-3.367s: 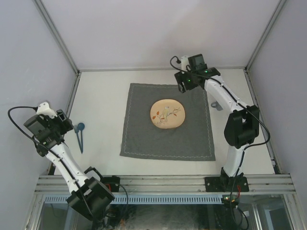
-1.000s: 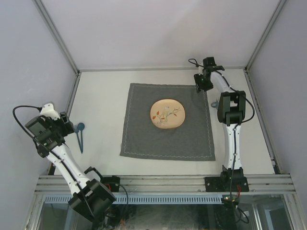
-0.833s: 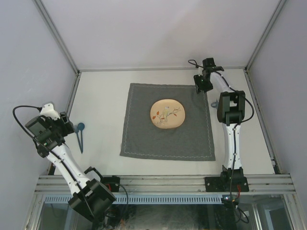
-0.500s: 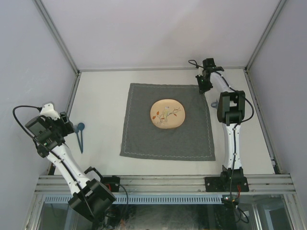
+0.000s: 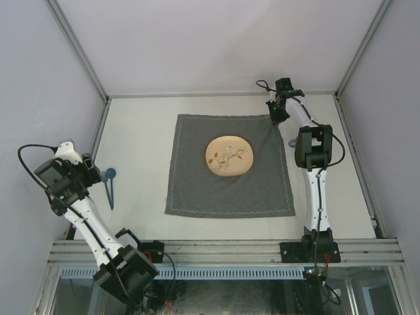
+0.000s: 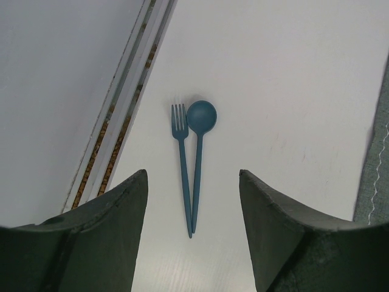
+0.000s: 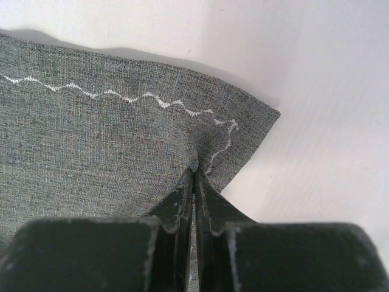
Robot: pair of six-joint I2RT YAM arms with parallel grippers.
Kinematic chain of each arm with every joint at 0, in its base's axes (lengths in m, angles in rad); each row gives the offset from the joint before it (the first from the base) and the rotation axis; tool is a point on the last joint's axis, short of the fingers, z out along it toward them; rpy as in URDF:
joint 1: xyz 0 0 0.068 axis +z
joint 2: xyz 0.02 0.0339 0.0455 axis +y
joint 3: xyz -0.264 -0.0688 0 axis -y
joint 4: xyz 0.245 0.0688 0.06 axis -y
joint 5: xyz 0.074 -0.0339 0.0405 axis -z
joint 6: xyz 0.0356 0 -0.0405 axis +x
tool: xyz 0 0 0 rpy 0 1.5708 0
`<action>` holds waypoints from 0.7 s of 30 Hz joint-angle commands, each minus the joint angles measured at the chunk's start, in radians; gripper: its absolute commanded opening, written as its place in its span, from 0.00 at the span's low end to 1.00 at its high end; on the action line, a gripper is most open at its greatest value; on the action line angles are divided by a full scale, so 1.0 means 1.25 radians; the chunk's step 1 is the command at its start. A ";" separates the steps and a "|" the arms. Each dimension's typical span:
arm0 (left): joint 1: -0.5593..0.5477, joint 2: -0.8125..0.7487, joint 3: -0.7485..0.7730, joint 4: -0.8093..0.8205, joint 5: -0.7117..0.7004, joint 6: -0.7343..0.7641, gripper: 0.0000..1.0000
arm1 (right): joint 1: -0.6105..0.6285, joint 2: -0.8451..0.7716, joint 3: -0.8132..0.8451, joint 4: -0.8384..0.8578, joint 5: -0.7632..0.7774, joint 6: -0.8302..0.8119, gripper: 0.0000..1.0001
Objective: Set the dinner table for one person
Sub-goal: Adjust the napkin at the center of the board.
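The off-white dinner table [image 5: 141, 138] carries a square dark grey stitched cloth [image 5: 223, 190] with a round patterned plate [image 5: 229, 156] on it. My right gripper [image 5: 276, 117] is at the cloth's far right corner. In the right wrist view the gripper [image 7: 195, 171] is shut, pinching a puckered fold of the cloth [image 7: 109, 140] just inside the white stitching. A blue fork [image 6: 182, 164] and blue spoon [image 6: 200, 121] lie side by side near the table's left rail. My left gripper [image 6: 192, 172] hovers open beside their heads, holding nothing.
Metal rails [image 5: 100, 131] and pale walls bound the table on the left, far and right sides. The fork and spoon [image 5: 109, 187] lie close to the left rail. The cloth's left edge [image 6: 380, 176] shows at the right of the left wrist view.
My right gripper has closed on the cloth's far right corner, and that corner has lifted and puckered slightly. The left arm, plate, fork and spoon have not moved.
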 commanded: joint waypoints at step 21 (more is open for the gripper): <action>0.005 0.007 -0.025 0.027 -0.002 0.014 0.66 | -0.002 0.057 0.122 0.017 0.050 -0.022 0.00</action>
